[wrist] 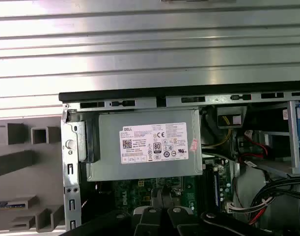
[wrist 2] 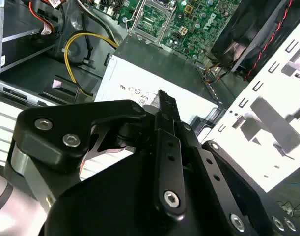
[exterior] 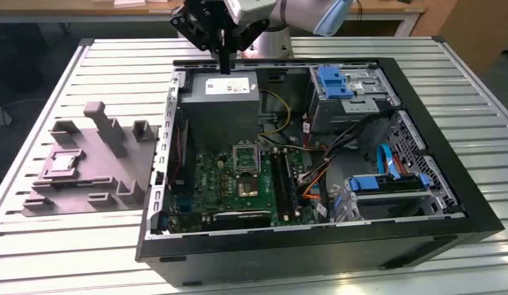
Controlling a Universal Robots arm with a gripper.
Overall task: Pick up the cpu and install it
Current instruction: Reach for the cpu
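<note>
The cpu [exterior: 64, 163], a small silver square, lies in a recess of the grey fixture [exterior: 98, 184] at the exterior view's left, outside the computer case. My gripper [exterior: 226, 69] hangs at the case's far edge, just above the grey power supply [exterior: 225, 101], well away from the cpu. Its two black fingers are pressed together with nothing showing between them. In the second wrist view the gripper [wrist 2: 162, 96] points over the power supply's white label [wrist 2: 140, 86]. The silver-framed socket [exterior: 246, 158] sits on the green motherboard [exterior: 229, 184], past the power supply.
The black case [exterior: 320, 252] lies open on a slatted metal table [exterior: 74, 258]. Yellow cables [exterior: 280, 110], blue-tabbed drive bays [exterior: 333, 83] and a blue-handled cage [exterior: 385, 183] crowd the case toward the exterior view's right. Upright blocks [exterior: 106, 126] rise from the fixture.
</note>
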